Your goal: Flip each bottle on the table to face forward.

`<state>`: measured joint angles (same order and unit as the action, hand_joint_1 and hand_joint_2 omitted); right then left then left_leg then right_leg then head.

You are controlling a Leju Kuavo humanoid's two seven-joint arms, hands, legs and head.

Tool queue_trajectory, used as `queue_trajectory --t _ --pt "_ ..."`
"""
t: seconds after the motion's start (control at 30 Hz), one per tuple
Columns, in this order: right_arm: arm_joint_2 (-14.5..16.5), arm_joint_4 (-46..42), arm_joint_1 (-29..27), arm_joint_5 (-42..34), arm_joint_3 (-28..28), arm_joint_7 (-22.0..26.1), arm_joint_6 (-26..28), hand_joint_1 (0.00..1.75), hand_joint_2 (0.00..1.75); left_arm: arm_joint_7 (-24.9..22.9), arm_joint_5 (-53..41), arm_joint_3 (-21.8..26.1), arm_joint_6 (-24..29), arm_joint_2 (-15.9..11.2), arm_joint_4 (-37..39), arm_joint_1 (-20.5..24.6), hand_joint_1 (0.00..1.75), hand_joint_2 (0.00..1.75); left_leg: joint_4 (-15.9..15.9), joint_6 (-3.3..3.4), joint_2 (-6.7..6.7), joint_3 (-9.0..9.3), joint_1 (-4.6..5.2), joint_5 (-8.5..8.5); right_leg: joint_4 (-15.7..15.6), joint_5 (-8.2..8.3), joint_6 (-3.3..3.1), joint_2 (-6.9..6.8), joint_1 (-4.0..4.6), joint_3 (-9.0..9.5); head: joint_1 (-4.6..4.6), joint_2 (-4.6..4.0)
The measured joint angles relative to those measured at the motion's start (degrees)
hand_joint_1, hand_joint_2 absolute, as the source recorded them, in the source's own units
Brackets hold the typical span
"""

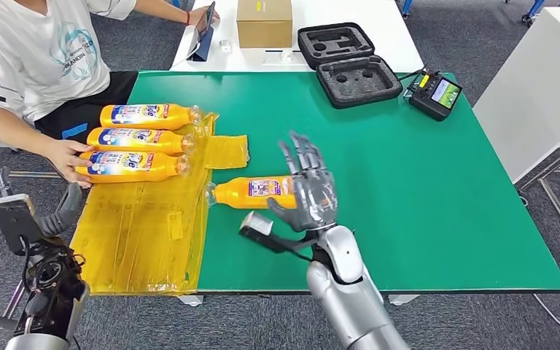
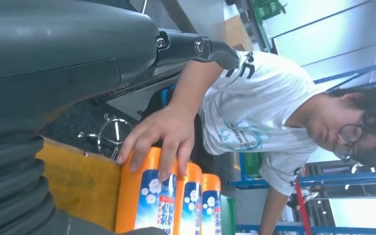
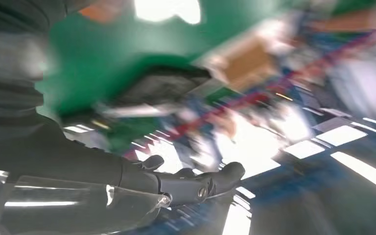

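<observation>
Three orange bottles (image 1: 146, 115), (image 1: 138, 140), (image 1: 131, 166) lie side by side with labels up on a yellow plastic sheet (image 1: 146, 233) at the table's left. A person's hand (image 1: 69, 157) rests on the base of the nearest one, as the left wrist view also shows, with that bottle (image 2: 149, 196) under the person's hand (image 2: 161, 132). A fourth orange bottle (image 1: 251, 192) lies alone near the middle, label up, cap to the left. My right hand (image 1: 310, 189) hovers at its base end with fingers spread, holding nothing. My left hand (image 1: 65, 208) hangs off the table's left side, holding nothing.
A black foam case (image 1: 346, 62) and a handheld controller (image 1: 435, 93) sit at the back right of the green table (image 1: 423, 204). A cardboard box (image 1: 264, 22) stands on the white table behind. The person sits at the back left. A white cabinet (image 1: 539, 80) is at right.
</observation>
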<state>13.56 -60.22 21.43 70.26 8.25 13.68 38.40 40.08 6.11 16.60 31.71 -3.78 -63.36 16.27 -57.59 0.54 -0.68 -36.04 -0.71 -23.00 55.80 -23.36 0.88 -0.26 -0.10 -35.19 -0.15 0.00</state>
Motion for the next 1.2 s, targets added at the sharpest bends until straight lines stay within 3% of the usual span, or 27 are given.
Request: queue_trajectory --t 0.1,0.3,0.63,1.2 --pt "-1.5 4.7 2.2 0.3 0.0 -5.5 -3.7 0.00 1.75 0.1 -0.5 0.4 -0.2 0.1 -1.1 -0.4 0.00 1.75 0.0 0.01 0.02 -0.01 0.02 0.01 0.0 0.01 0.01 -0.01 -0.02 0.00 0.00 0.00" --pt "-3.2 16.3 9.0 -2.8 0.0 -7.5 -12.0 0.00 1.75 0.1 -1.1 0.6 -0.7 0.3 -1.3 0.2 0.00 1.75 0.0 0.04 0.03 -0.01 0.02 0.05 0.0 0.03 0.02 0.00 -0.03 -0.01 -0.01 0.00" --pt "-4.0 27.6 17.0 -3.9 1.0 -7.5 -17.2 0.00 1.75 0.1 -1.2 -0.7 -1.1 0.5 0.6 2.7 0.00 1.75 0.0 0.04 0.02 -0.02 0.01 0.05 0.0 0.04 0.03 0.00 -0.01 -0.02 -0.01 0.00" --pt "-2.3 34.2 23.4 -6.5 2.9 -4.3 -25.4 0.00 1.75 0.1 -1.7 -1.9 -0.8 1.1 3.9 5.8 0.00 1.75 0.0 0.04 0.02 -0.02 0.01 0.06 0.0 0.04 0.03 0.00 -0.02 -0.02 -0.01 0.00"
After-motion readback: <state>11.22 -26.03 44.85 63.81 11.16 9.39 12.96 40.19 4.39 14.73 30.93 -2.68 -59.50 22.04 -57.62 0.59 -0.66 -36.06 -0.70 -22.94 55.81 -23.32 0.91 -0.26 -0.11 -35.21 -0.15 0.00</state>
